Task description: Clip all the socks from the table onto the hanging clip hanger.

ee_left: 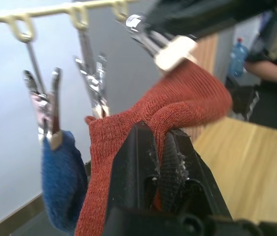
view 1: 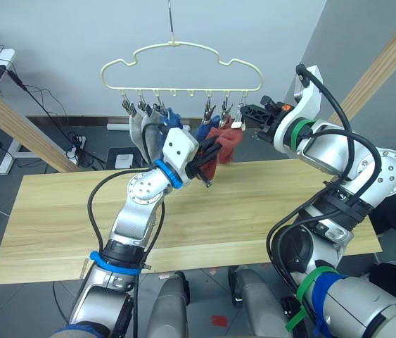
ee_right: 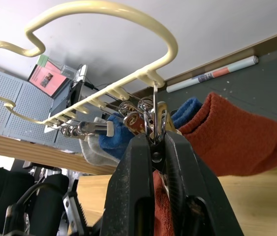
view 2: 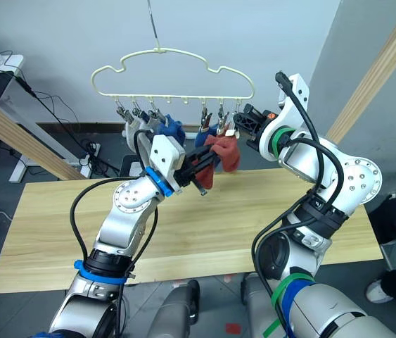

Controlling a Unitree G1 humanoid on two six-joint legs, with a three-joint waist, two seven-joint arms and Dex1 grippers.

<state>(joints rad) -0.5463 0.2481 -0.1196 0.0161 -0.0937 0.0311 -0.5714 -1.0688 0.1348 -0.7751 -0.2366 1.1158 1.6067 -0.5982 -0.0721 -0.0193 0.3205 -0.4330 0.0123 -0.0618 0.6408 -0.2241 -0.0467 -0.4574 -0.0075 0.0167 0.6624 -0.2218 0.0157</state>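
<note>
The pale yellow-green clip hanger [view 1: 181, 65] hangs above the far edge of the wooden table [view 1: 268, 211]. Grey socks [view 1: 138, 128] and blue socks [view 1: 173, 120] hang from its left and middle clips. My left gripper [view 1: 208, 160] is raised under the right half of the clip row and is shut on a rust-red sock [ee_left: 177, 103]. The sock's upper edge reaches up to a metal clip [ee_left: 167, 48]. My right gripper [ee_right: 153, 140] comes in from the right and is shut on that clip [ee_right: 154, 115] at the hanger's right end. Beside it the red sock [ee_right: 236, 137] bulges out.
Slanted pale wooden poles stand at the left [view 1: 22, 127] and right [view 1: 387, 60]. Cables and a power strip [view 1: 78, 144] lie on the floor behind the table. A person [ee_left: 276, 64] and a bottle [ee_left: 239, 51] are beyond the table's right end.
</note>
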